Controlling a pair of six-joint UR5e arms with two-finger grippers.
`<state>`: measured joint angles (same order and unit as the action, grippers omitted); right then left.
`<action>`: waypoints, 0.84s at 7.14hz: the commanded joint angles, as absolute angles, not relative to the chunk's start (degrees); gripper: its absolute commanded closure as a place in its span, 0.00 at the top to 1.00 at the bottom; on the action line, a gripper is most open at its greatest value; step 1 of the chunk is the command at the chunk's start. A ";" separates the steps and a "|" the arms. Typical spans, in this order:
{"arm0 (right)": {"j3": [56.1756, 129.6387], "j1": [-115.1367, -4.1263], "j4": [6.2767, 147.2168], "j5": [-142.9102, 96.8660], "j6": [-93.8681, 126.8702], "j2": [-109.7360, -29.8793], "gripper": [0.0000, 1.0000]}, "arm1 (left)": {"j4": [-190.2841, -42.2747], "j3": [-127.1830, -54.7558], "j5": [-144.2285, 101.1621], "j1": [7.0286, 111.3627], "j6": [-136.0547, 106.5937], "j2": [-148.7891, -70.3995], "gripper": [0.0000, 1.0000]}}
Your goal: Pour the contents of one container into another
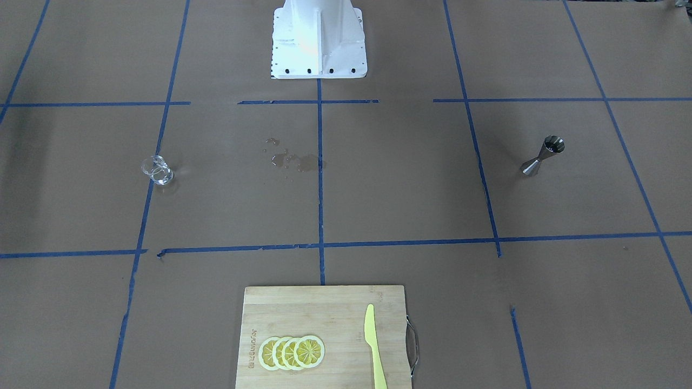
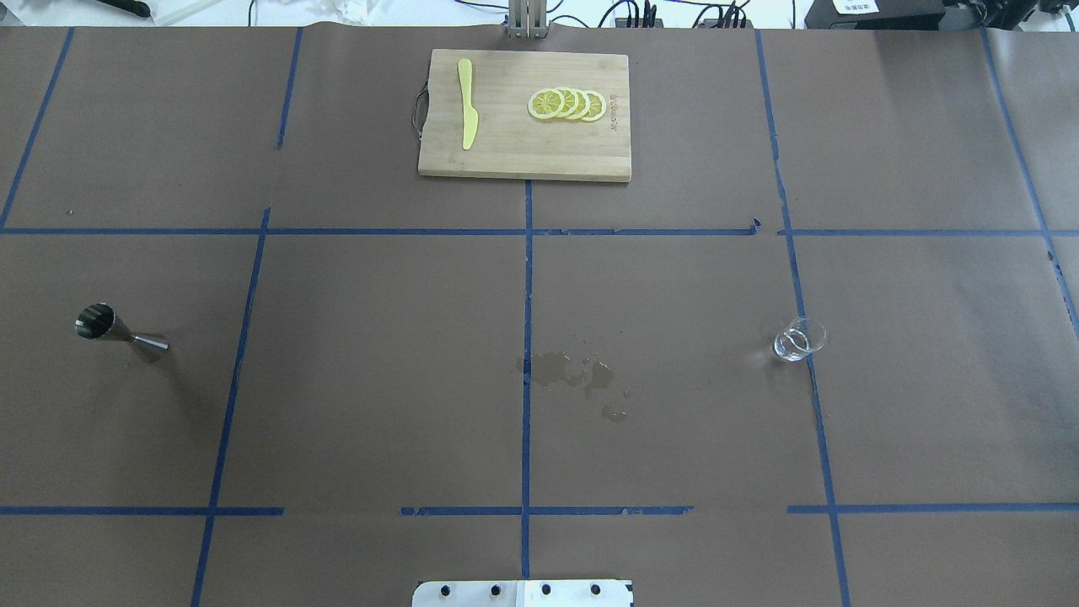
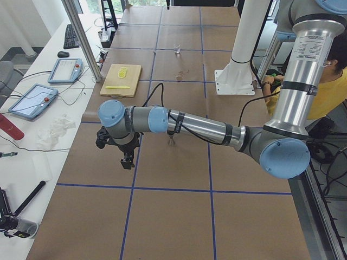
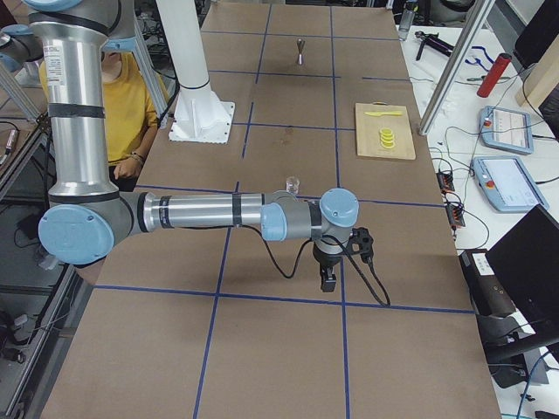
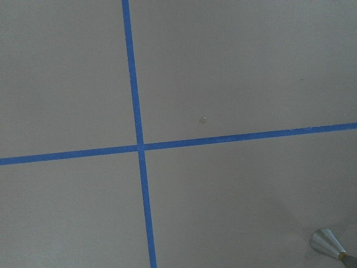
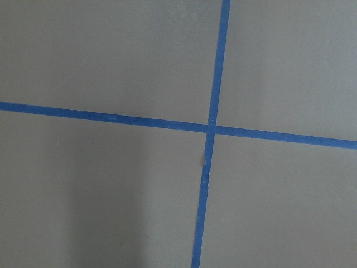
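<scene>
The small clear glass cup point(image 2: 799, 339) stands upright on the brown paper at the robot's right side, also seen as the glass cup point(image 1: 157, 170) point(image 4: 292, 184). The steel hourglass jigger point(image 2: 120, 332) stands upright far off at the robot's left, again as the jigger point(image 1: 543, 155) point(image 5: 329, 245). Neither gripper appears in the overhead or front views. My left gripper point(image 3: 128, 161) hangs pointing down beyond the table's left end zone, apart from the jigger. My right gripper point(image 4: 328, 279) hangs likewise near the right end, short of the cup. I cannot tell whether either is open or shut.
A wet spill point(image 2: 573, 375) marks the paper near the centre line. A bamboo cutting board point(image 2: 506, 156) with lemon slices point(image 2: 566, 104) and a yellow knife point(image 2: 467, 114) lies at the far edge. The white robot base point(image 1: 319, 43) stands mid-table. An operator sits behind it.
</scene>
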<state>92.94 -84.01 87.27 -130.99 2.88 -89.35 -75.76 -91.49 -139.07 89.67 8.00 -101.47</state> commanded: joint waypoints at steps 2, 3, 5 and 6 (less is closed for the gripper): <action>92.46 -83.94 87.19 -130.60 2.90 -88.95 1.00 | -77.51 -90.62 -139.04 90.17 10.02 -101.34 1.00; 92.37 -83.59 87.19 -130.61 2.81 -88.86 1.00 | -82.22 -88.96 -138.78 90.18 10.11 -100.82 1.00; 92.02 -83.58 87.19 -130.61 2.81 -88.77 1.00 | -92.40 -82.38 -138.69 92.35 10.20 -100.55 1.00; 91.93 -83.58 87.19 -130.61 2.81 -88.60 1.00 | -92.55 -82.35 -138.60 92.63 10.28 -100.55 1.00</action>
<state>92.09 -83.61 87.19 -130.60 2.82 -88.76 -89.89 -83.82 -138.73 91.78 10.22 -100.65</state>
